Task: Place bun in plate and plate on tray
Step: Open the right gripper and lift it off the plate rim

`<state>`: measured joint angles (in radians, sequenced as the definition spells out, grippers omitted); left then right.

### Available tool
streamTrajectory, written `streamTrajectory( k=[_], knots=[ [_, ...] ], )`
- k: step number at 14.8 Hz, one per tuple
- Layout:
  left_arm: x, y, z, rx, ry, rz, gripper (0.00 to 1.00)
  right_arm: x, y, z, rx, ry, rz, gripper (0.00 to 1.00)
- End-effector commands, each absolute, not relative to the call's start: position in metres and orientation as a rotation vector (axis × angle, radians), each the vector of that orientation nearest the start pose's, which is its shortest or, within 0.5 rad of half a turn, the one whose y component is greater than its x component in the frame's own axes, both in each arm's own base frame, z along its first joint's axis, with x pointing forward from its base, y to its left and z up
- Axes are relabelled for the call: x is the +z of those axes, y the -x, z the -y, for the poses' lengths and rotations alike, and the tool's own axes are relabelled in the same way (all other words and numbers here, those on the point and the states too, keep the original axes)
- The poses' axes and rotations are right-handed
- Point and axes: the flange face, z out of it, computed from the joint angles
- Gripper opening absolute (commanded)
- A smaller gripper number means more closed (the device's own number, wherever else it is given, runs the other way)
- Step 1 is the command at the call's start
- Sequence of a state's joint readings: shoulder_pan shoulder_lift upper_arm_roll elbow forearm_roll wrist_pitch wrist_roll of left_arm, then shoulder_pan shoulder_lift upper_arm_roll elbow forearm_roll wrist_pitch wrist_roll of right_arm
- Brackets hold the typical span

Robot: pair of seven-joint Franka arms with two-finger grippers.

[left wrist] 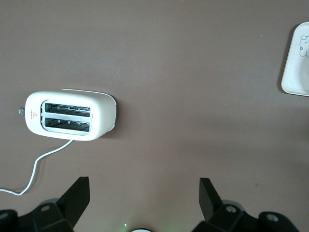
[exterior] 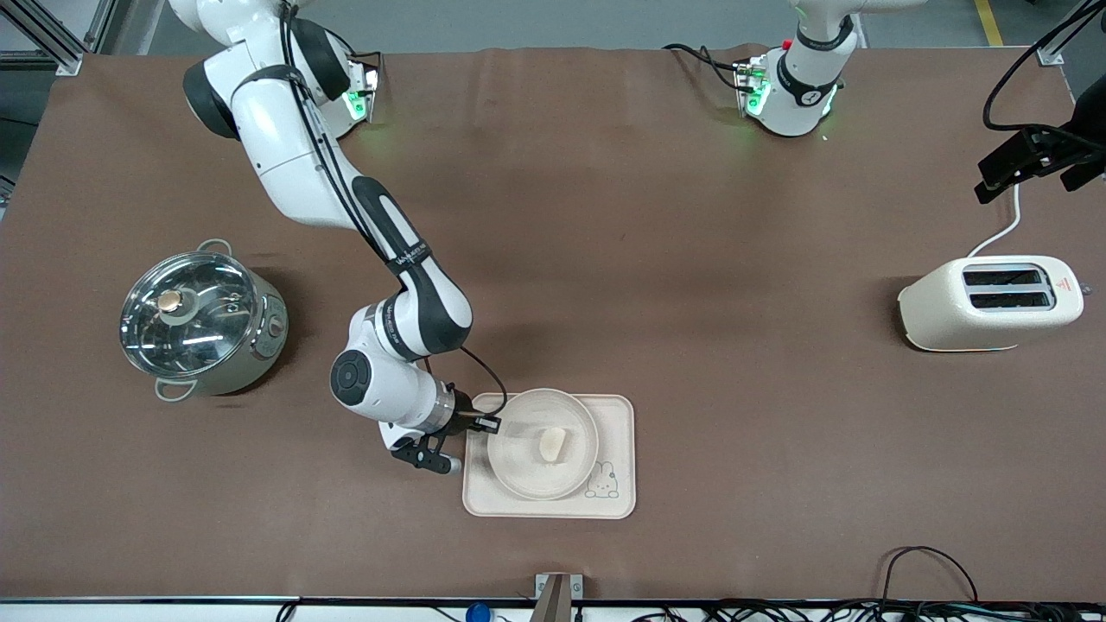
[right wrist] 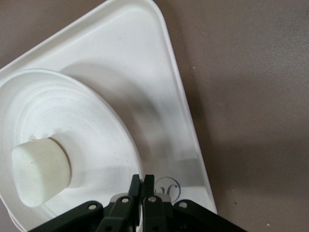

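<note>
The bun lies in the round plate, which is over the rabbit tray near the table's front edge. My right gripper is shut on the plate's rim at the side toward the right arm's end. In the right wrist view the closed gripper pinches the plate at its rim, with the bun inside and the tray beneath. I cannot tell whether the plate rests flat on it. My left gripper is open and empty, waiting high over the toaster.
A steel pot with a glass lid stands toward the right arm's end. A cream toaster with a white cord stands toward the left arm's end. Cables run along the front edge. The tray's corner shows in the left wrist view.
</note>
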<state>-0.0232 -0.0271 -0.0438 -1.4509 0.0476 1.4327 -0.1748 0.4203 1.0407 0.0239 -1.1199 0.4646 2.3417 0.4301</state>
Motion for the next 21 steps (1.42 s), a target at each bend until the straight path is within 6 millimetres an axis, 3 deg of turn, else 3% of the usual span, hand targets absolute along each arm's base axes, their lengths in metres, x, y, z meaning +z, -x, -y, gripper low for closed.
streamTrajectory(
  k=[1, 2, 5, 7, 10, 12, 14, 17, 19, 21],
  knots=[
    [0.689, -0.520, 0.029, -0.025, 3.103, 0.165, 1.00, 0.192, -0.708, -0.349, -0.003, 2.714, -0.427, 0.07],
    [0.689, -0.520, 0.028, -0.027, 3.103, 0.170, 1.00, 0.193, -0.710, -0.347, -0.006, 2.715, -0.438, 0.30],
    [0.689, -0.521, 0.025, -0.027, 3.103, 0.179, 1.00, 0.198, -0.715, -0.337, -0.016, 2.706, -0.457, 0.50],
    [0.689, -0.521, 0.025, -0.027, 3.103, 0.175, 1.00, 0.216, -0.725, -0.321, -0.036, 2.690, -0.479, 0.67],
    [0.690, -0.520, 0.025, -0.030, 3.103, 0.175, 1.00, 0.245, -0.729, -0.319, -0.062, 2.682, -0.459, 1.00],
    [0.689, -0.521, 0.025, -0.027, 3.103, 0.177, 1.00, 0.262, -0.731, -0.317, -0.099, 2.684, -0.425, 1.00],
    [0.688, -0.522, 0.025, -0.027, 3.103, 0.177, 1.00, 0.291, -0.736, -0.310, -0.189, 2.727, -0.371, 1.00],
    [0.688, -0.522, 0.025, -0.025, 3.103, 0.179, 1.00, 0.314, -0.728, -0.303, -0.215, 2.793, -0.320, 1.00],
    [0.689, -0.521, 0.025, -0.027, 3.103, 0.175, 1.00, 0.340, -0.728, -0.273, -0.230, 2.789, -0.360, 1.00],
    [0.689, -0.521, 0.025, -0.027, 3.103, 0.177, 1.00, 0.373, -0.713, -0.240, -0.224, 2.798, -0.345, 1.00]
  ],
)
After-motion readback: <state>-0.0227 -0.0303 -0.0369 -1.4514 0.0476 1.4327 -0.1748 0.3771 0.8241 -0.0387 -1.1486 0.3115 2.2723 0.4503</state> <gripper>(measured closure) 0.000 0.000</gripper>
